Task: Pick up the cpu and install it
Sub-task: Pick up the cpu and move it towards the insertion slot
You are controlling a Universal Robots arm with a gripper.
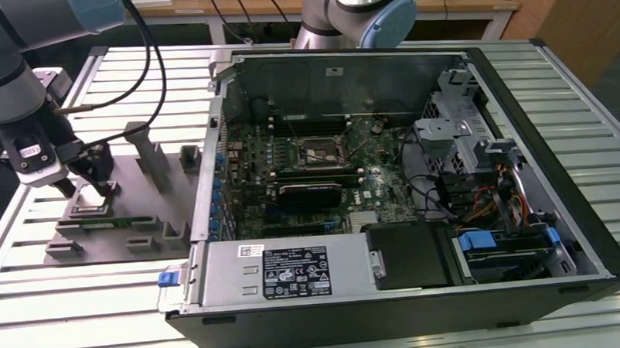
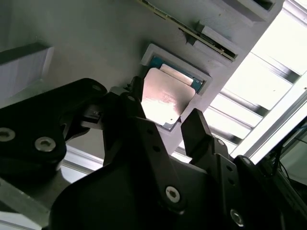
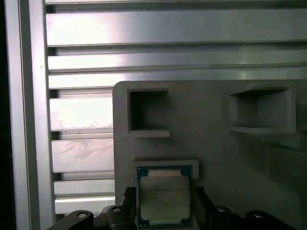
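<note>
Tool (image 3: 164, 191) open: my two fingers (image 2: 194, 128) flank, without gripping, the one cpu (image 3: 164, 203) lying in its tray (image 3: 211, 143) recess. One open case (image 1: 294, 329) stands beside, on slatted metal counter (image 1: 108, 305).

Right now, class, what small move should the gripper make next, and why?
Probably close on the cpu: the gripper hangs open over the grey tray, one finger each side of the chip lying flat in its recess, not yet gripped.
</note>
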